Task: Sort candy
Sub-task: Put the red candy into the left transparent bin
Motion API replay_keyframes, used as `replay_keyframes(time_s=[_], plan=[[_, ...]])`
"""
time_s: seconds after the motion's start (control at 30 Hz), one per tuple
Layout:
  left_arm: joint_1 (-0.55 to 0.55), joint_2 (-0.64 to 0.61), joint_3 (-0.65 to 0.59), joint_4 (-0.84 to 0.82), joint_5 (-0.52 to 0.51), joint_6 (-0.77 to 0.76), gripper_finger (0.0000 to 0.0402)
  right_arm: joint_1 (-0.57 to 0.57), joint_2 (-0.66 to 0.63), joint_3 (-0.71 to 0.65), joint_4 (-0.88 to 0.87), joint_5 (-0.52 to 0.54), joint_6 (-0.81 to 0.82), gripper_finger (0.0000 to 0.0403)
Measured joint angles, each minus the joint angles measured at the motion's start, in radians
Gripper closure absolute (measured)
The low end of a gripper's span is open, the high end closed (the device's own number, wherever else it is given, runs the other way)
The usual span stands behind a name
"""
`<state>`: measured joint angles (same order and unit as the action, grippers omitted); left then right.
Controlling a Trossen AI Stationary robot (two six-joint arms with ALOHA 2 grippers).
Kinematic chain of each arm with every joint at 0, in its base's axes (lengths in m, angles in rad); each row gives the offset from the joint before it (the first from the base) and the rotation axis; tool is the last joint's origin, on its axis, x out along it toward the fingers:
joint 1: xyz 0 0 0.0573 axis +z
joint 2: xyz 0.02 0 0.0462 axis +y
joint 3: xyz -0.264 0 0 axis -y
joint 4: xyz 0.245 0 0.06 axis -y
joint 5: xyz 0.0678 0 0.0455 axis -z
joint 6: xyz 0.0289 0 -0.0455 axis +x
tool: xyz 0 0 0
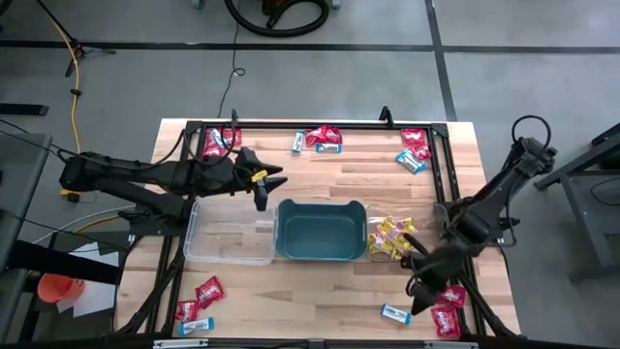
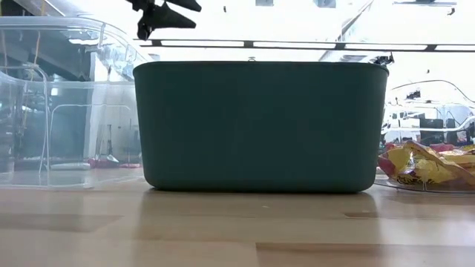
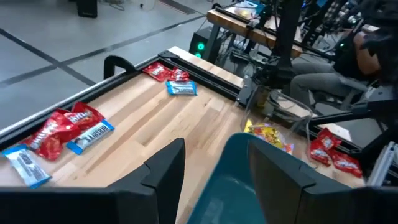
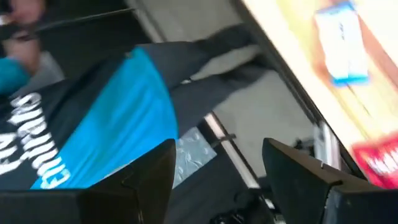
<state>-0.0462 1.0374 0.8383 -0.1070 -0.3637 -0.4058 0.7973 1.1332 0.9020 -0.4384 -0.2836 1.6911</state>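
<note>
- Glossy film wrappers: candy [image 1: 325, 139] is scattered in clusters at the table's corners and edges. Red, plus blue-and-white.
- Yellow packets [image 1: 389, 237] already sit in the clear bin [image 1: 380, 254] beside the teal tub [image 1: 321, 231]. Second clear bin [image 1: 230, 231] on the tub's other side looks empty.
- Left gripper [image 1: 263, 184] hovers over the gap between that bin and the tub. Jaws spread, nothing between them.
- From its jaws, a red and blue-and-white cluster [image 3: 65, 132] lies ahead and to one side, well apart. Another cluster [image 3: 171, 78] lies farther ahead, near the frame rail.
- Right gripper [image 1: 421, 288] is near the table's front corner. Jaws apart, empty.
- Blue-and-white packet [image 1: 394, 313] lies just below-beside its jaws, and red packets [image 1: 448, 308] just to the other side. No contact visible.
- Handling, my read: light, flat, soft, slick film. Packets will slide under a side push and won't crush easily.
- Grip across the short width at mid-body, jaws straddling the packet and pressed to the wood. Avoid the crimped ends; they'd likely slip out.
- Overlapped reds risk a double pick, so take an outlier first.
</note>
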Motion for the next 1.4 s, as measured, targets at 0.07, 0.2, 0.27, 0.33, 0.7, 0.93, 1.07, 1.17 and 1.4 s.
replay_keyframes(time_s=[0.07, 0.2, 0.27, 0.33, 0.7, 0.93, 1.07, 1.17, 1.4], plan=[[0.008, 0.0, 0.0, 0.0, 0.0, 0.017, 0.0241, 0.04, 0.014, 0.0, -0.049, 0.014, 0.09, 0.0166], [0.017, 0.0, 0.0, -0.002, 0.0, 0.027, 0.0241, 0.103, 0.068, 0.0, -0.184, 0.008, 0.259, 0.0166], [0.021, 0.0, 0.0, -0.004, 0.0, 0.041, 0.0241, 0.118, 0.103, 0.0, -0.244, -0.03, 0.322, 0.0166], [0.022, 0.0, 0.0, -0.005, 0.0, 0.055, 0.0241, 0.127, 0.14, 0.0, -0.294, -0.073, 0.366, 0.0166], [0.022, 0.0, 0.0, -0.006, -0.007, 0.079, 0.0241, 0.129, 0.354, 0.0, -0.387, -0.105, 0.376, 0.0166], [0.022, 0.0, 0.0, -0.006, -0.007, 0.078, 0.0241, 0.128, 0.479, 0.0, -0.426, -0.106, 0.335, 0.0166], [0.022, 0.0, 0.0, -0.007, -0.007, 0.078, 0.0241, 0.128, 0.535, 0.0, -0.423, -0.096, 0.324, 0.0166], [0.022, 0.0, 0.0, -0.008, -0.007, 0.078, 0.0241, 0.128, 0.566, 0.001, -0.416, -0.083, 0.31, 0.0169], [0.022, 0.0, 0.0, -0.009, -0.007, 0.077, 0.0241, 0.128, 0.57, 0.016, -0.411, -0.074, 0.189, 0.0282]])
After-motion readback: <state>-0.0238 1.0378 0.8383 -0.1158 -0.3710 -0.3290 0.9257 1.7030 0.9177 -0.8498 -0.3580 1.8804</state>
